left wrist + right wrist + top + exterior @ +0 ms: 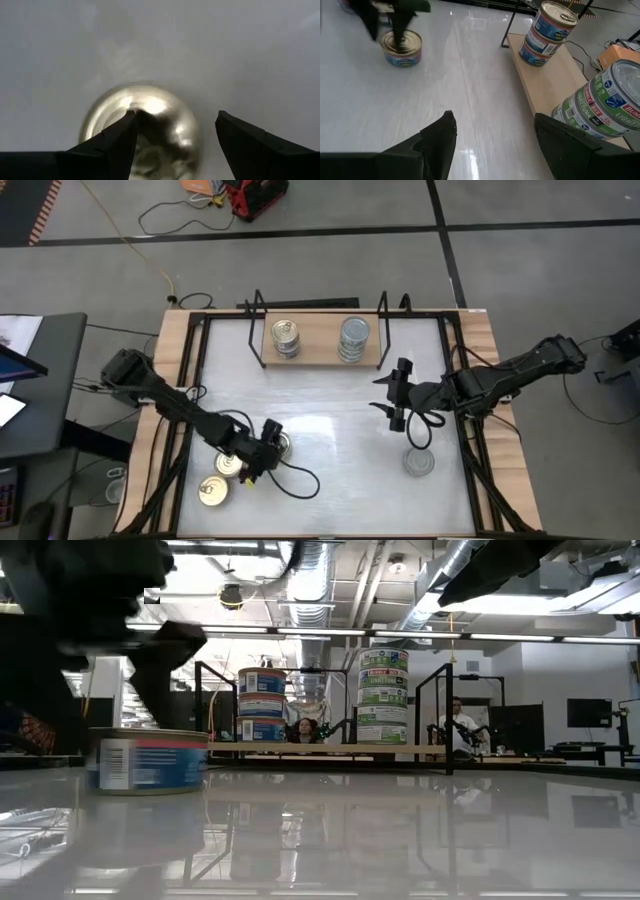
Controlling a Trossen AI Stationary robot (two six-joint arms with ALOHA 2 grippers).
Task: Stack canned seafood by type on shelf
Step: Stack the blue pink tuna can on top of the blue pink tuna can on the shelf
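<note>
Two stacks of tins stand on the wooden shelf (318, 345). One is a gold-lidded stack (286, 338) of three with blue labels (262, 703). The other is a silver-lidded stack (353, 338) with green labels (383, 695). My left gripper (272, 445) is open and slants down just over a loose gold-lidded tin (145, 130) at the table's near left. One finger is over the lid and the other is past its rim. My right gripper (398, 395) is open in the air right of the middle, with nothing between its fingers (495, 135). My left gripper hangs over the gold lid (160, 107) of the loose tin, coming from above at a slant. I cannot tell whether a fingertip touches the lid. The tin stands upright on the table.
Two more gold-lidded tins (230, 464) (212, 492) lie near the left front corner. A silver-lidded tin (419, 463) stands at the near right. The shelf's black wire ends (258, 330) rise at both sides. A cable loops in the air beside my left gripper.
</note>
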